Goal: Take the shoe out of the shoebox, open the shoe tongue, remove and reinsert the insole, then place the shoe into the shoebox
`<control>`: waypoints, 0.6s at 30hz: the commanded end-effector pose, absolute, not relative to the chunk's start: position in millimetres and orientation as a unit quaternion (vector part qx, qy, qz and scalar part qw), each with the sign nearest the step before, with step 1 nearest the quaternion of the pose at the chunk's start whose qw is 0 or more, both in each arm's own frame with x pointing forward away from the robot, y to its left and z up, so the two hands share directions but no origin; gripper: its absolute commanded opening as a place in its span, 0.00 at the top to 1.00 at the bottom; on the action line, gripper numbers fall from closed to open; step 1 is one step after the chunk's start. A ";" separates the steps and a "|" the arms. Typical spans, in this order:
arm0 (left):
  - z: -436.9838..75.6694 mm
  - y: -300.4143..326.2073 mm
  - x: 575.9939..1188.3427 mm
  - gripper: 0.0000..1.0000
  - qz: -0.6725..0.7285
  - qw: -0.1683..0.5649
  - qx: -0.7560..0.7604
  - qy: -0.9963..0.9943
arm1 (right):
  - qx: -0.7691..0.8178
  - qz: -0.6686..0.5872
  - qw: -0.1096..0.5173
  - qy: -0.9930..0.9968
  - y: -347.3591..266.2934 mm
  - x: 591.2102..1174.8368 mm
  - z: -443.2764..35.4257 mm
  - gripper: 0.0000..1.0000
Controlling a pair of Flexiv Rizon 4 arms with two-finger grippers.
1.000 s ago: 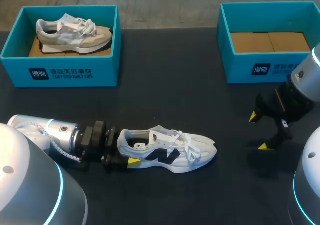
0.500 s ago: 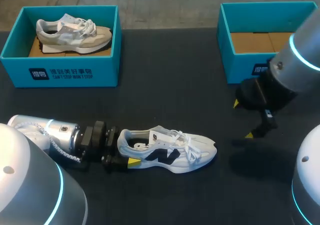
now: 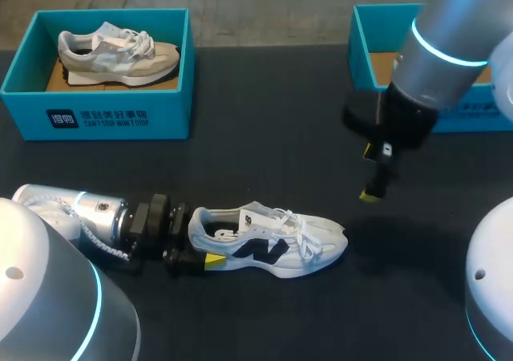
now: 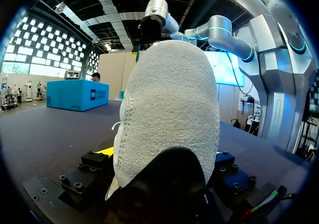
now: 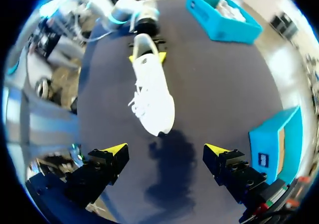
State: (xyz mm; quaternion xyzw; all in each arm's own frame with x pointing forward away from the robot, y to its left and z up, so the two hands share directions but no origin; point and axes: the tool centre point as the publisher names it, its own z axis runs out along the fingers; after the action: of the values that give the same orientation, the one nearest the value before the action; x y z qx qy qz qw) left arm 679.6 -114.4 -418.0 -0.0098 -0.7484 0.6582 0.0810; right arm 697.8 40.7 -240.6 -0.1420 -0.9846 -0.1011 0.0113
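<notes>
Surface: a dark table [image 3: 264,136] is seen in the head view, with two turquoise boxes along its far edge.
White shoe: the white shoe [image 3: 268,241] is lying on its sole in the lower middle of the frame, outside any box, with the toe pointing to the right.
Left claw: the left gripper [image 3: 200,237] is closed on the heel of the white shoe; in the right wrist view a yellow tip is seen on each side of the heel.
Right claw: the right gripper [image 3: 370,171] is held above the table, right of the toe and apart from it; its fingers are spread wide and nothing is between them.
Empty shoebox: the empty shoebox [image 3: 362,64] stands in the upper right, partly hidden by the right arm.
Other box: a second shoebox [image 3: 96,116] in the upper left holds a grey shoe [image 3: 116,56].
Step in hand: it is judged that the tongue is to be opened next.
How to do it well: a firm hold on the heel is needed so that the shoe is not dragged. The tongue [image 5: 144,92] should be approached from above the laces, pinched at its free top edge only, and pulled up and toward the toe without catching the laces.
</notes>
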 end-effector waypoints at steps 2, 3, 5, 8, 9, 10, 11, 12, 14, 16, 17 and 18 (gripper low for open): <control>-420.0 -115.1 678.3 1.00 0.658 0.081 -0.010 -0.748 | -0.209 -0.132 0.019 -0.969 42.0 700.3 -245.5 0.00; -420.0 -115.1 678.3 1.00 0.658 0.081 -0.010 -0.748 | -0.209 -0.132 0.019 -0.969 42.0 700.3 -245.5 0.00; -420.0 -115.1 678.3 1.00 0.658 0.081 -0.010 -0.748 | -0.209 -0.132 0.019 -0.969 42.0 700.3 -245.5 0.00; -420.0 -115.1 678.3 1.00 0.658 0.081 -0.010 -0.748 | -0.312 -0.061 -0.005 -0.948 62.8 707.3 -239.1 0.00; -420.0 -115.1 678.3 1.00 0.658 0.081 -0.010 -0.748 | -0.325 -0.055 -0.012 -0.944 72.3 705.9 -238.3 0.00; -420.0 -115.1 678.3 1.00 0.658 0.081 -0.010 -0.748 | -0.351 -0.040 -0.018 -0.935 80.8 704.2 -238.2 0.00; -420.0 -115.1 678.3 1.00 0.658 0.081 -0.010 -0.748 | -0.364 -0.029 -0.011 -0.931 89.4 702.9 -239.1 0.00; -420.0 -115.1 678.3 1.00 0.658 0.081 -0.010 -0.748 | -0.384 -0.017 -0.010 -0.923 97.2 701.3 -239.7 0.00; -420.0 -115.1 678.3 1.00 0.658 0.081 -0.010 -0.748 | -0.415 0.014 -0.012 -0.910 111.0 698.6 -240.4 0.00; -420.0 -115.1 678.3 1.00 0.658 0.081 -0.010 -0.748 | -0.445 0.046 -0.021 -0.894 124.0 695.5 -239.3 0.00; -420.0 -115.1 678.3 1.00 0.658 0.081 -0.010 -0.748 | -0.454 0.056 -0.027 -0.889 129.5 694.6 -239.2 0.00; -420.0 -115.1 678.3 1.00 0.658 0.081 -0.010 -0.748 | -0.466 0.060 -0.033 -0.882 133.6 693.1 -238.6 0.00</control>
State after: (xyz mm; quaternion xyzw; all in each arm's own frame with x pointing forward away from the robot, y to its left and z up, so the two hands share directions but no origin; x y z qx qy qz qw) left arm 679.7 -114.2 -418.1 -0.0100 -0.7484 0.6581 0.0813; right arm 682.4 98.8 -238.1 -0.3568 -0.9295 -0.0936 0.0002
